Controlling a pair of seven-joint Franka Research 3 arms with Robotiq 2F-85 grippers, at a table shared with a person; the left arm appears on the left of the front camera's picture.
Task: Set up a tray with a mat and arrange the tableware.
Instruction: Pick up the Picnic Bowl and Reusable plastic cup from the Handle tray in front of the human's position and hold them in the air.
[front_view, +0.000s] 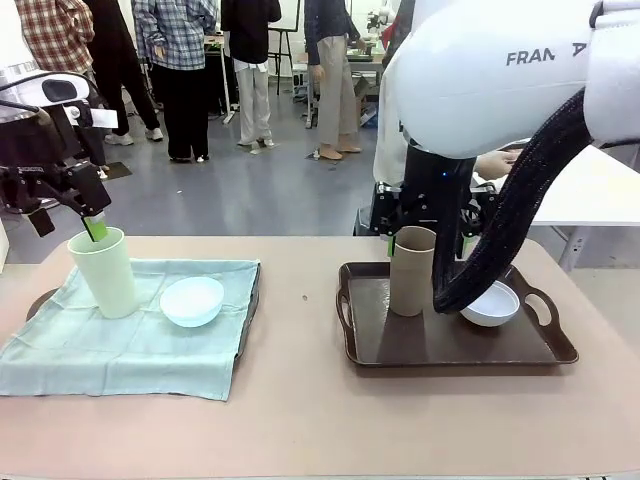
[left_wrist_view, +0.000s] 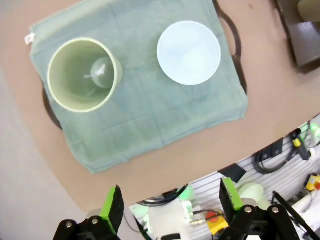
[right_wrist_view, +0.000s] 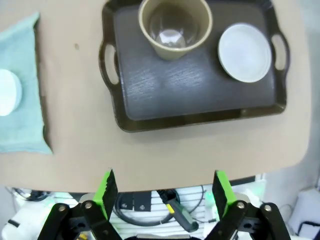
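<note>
Pale green tumbler (front_view: 103, 272), light blue bowl (front_view: 192, 300), teal mat (front_view: 120, 352)

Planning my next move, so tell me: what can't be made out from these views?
- Left tray: front view, mat covers all but its rim.
- Whitish bowl: front view, black hose crosses its left side.
- Person's hand: front view, right arm hides the rest.
- Mat's label: left wrist view, too small to read.
</note>
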